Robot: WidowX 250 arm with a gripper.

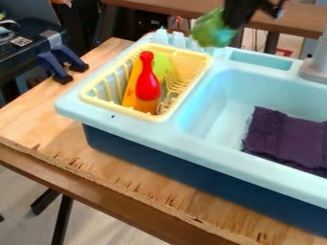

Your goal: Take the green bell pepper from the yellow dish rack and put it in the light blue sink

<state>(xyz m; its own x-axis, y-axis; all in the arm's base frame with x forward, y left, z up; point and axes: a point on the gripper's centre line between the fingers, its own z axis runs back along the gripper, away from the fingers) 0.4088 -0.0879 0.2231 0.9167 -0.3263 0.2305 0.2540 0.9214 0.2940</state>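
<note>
The fingers (237,14) are clamped on one blurred green-and-blue thing (212,29), held up above the rear of one toy sink (134,136). One yellow rack (85,97) holds one red pin (147,85), one orange piece (131,89) and one green piece (163,64). One purple cloth (287,136) lies in the basin (214,107); two blue clamps (62,63) grip the wooden surface (38,115).

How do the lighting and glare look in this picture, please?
Camera view: a pale glow lies along the basin's left wall; camera view: the sink's blue front looks much darker than its pale rim, though whether that is shade or colour, I cannot tell.
</note>
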